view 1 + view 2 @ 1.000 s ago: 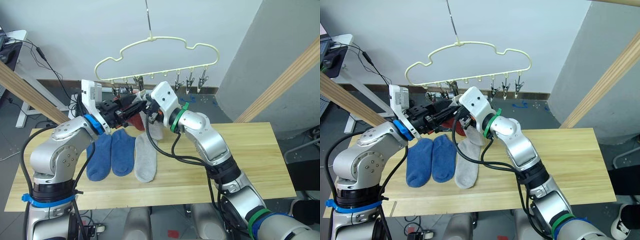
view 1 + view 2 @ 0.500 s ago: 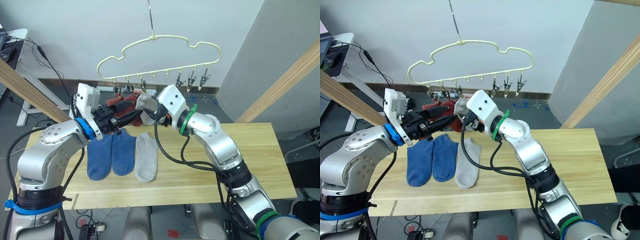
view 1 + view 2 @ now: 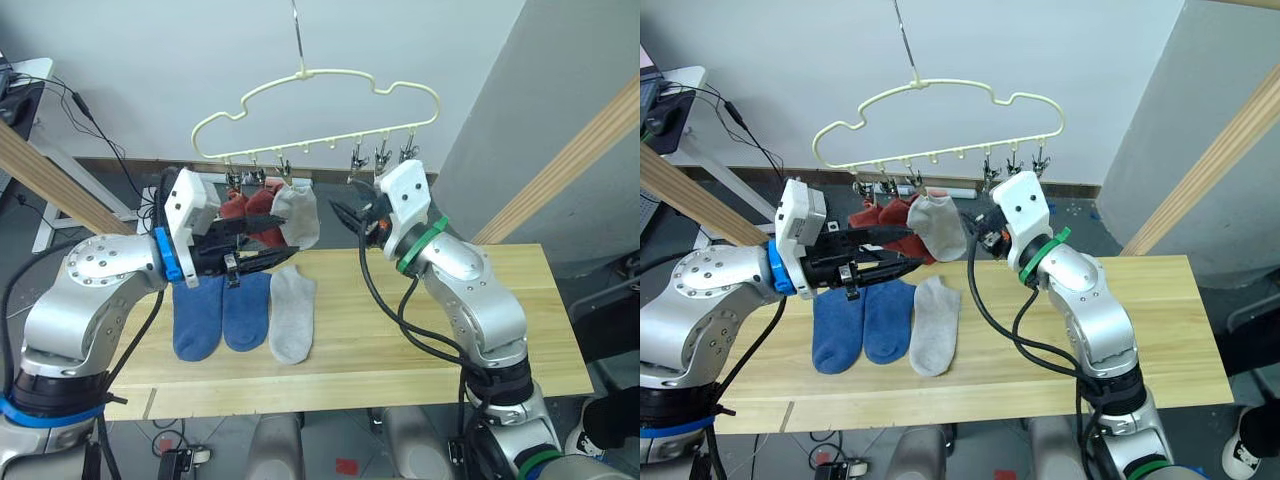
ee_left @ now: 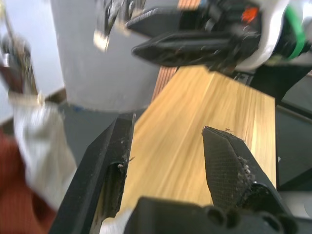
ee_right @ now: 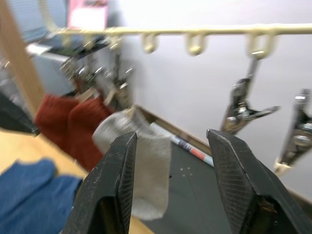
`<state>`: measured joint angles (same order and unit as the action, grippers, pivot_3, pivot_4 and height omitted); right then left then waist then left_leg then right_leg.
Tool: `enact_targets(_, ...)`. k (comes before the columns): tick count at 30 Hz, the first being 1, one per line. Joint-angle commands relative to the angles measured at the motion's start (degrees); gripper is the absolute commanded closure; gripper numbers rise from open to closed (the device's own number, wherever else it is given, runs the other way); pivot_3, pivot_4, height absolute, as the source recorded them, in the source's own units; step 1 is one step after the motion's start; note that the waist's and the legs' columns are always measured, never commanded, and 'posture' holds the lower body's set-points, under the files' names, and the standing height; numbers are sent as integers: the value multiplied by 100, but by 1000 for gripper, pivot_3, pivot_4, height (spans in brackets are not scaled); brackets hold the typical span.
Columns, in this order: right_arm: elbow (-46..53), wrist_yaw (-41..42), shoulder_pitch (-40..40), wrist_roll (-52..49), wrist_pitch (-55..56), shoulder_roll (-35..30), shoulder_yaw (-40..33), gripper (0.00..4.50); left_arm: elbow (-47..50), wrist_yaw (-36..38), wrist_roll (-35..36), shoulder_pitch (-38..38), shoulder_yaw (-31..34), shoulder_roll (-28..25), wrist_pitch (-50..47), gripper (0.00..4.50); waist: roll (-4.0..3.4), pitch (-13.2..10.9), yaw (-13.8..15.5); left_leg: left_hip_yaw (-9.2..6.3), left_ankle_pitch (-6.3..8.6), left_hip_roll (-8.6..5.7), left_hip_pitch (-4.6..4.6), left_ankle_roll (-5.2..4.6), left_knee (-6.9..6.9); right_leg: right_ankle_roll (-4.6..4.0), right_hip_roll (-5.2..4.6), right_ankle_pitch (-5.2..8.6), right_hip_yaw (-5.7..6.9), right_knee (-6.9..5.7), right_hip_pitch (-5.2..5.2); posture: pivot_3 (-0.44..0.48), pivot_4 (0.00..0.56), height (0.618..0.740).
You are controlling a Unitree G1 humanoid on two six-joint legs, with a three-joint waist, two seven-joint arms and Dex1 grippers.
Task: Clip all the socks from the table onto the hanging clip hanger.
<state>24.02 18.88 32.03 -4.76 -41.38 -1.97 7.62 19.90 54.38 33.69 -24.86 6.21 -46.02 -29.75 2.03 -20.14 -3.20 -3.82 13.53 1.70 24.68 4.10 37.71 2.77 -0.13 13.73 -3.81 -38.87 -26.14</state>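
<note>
The cream clip hanger (image 3: 312, 108) hangs above the table (image 3: 480, 330). Three socks dangle from its left clips: two rust red ones (image 3: 247, 210) and a light grey one (image 3: 299, 214). Flat on the table lie two blue socks (image 3: 220, 312) and a grey sock (image 3: 291, 316). My left gripper (image 3: 912, 250) is open and empty, just below the hanging socks and above the lying ones. My right gripper (image 3: 350, 214) is open and empty, right of the hanging grey sock (image 5: 146, 146) and below the free clips (image 5: 246, 111).
Slanted wooden poles stand at the left (image 3: 50, 185) and the right (image 3: 565, 165) of the table. A white desk with cables (image 3: 35, 75) sits at the far left. The table's right half is bare wood.
The grey sock that my right gripper held up at the hanger now hangs from a clip by itself. The right gripper has let go and drawn back to the right. My left gripper has moved a little at the same height.
</note>
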Motion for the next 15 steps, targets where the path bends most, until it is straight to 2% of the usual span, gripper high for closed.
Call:
enact_targets(1,303,-291,45,-112,-154,109,-159,2152,59,-30,47,-153,-1,78,16,2012,0,0,-2,1,0,0,0,0,0,0,0,0,-1,0,0,-31,322,735)
enact_targets(15,-95,-612,397,-328,-327,229,-267,2152,-98,-111,12,-399,-39,320,38,2012,0,0,-8,2,0,0,2,-1,2,-2,0,-1,-1,0,-2,-38,314,735)
